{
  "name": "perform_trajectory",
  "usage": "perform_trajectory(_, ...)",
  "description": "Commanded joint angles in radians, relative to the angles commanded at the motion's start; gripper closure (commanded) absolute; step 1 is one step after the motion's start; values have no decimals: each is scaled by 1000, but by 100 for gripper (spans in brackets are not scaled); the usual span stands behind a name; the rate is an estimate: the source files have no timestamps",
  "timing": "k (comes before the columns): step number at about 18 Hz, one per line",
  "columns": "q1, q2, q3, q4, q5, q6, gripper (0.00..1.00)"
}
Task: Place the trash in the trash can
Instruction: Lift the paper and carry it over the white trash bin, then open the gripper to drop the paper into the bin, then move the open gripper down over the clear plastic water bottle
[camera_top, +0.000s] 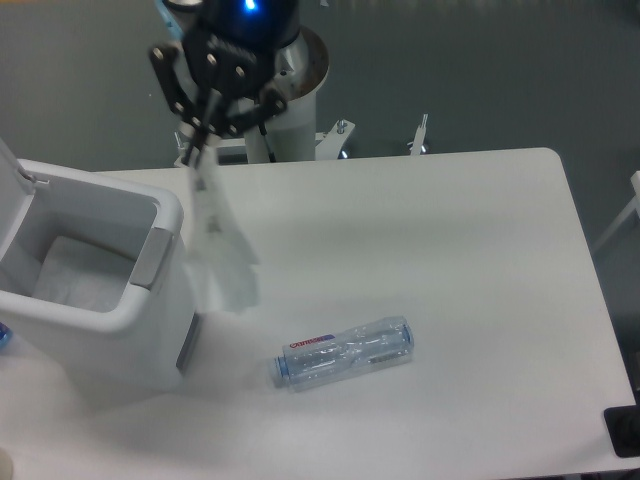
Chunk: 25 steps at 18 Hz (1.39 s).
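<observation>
Now the tool (200, 150) pinches the wrapper (220, 255), which dangles just right of the open trash can (150, 330), so the bin lies leftward; the bottle (345, 353) waits lengthwise on the tabletop (480, 280).

— Underfoot? Dark grey-green floor (480, 70), plain and matte, filling the whole upper part of the view.

— And furniture? White table (470, 260) with rounded corners, smooth, evenly lit, soft shadows only. Beyond its far edge, small metal brackets (422, 135).

— Anything at the margins? Black object (624, 432) at the lower right corner, cut off. White edge (634, 195) of something at the right border, too little showing to identify.
</observation>
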Motion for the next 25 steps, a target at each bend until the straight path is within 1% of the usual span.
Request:
perform_trajectory(3,-9,23,-2,0,-57,-26,100)
perform_trajectory(5,-37,40,-6,0,-82,-52,100)
perform_trajectory(7,-58,42,-9,0,-83,-74,100)
perform_trajectory(10,-115,35,-15,0,-88,-109,100)
perform_trajectory(12,-129,29,-17,0,-115,-144,100)
perform_trajectory(13,-129,29,-23,0,-120,-144,97)
perform_trajectory(14,-129,28,-25,0,-120,-144,92)
perform_trajectory(15,-129,26,-31,0,-120,-143,81)
perform_trajectory(16,-129,25,-35,2,-120,-132,65)
perform_trajectory(17,-129,23,-40,5,-118,-132,56)
perform_trajectory(18,-127,22,-55,21,-118,-123,38)
perform_trajectory(19,-127,22,-66,40,-117,-123,6)
perform_trajectory(20,-127,25,-77,63,-114,-124,0)
perform_trajectory(22,-127,19,-92,92,-109,-123,0)
perform_trajectory(25,-107,-9,-91,97,-106,-115,0)
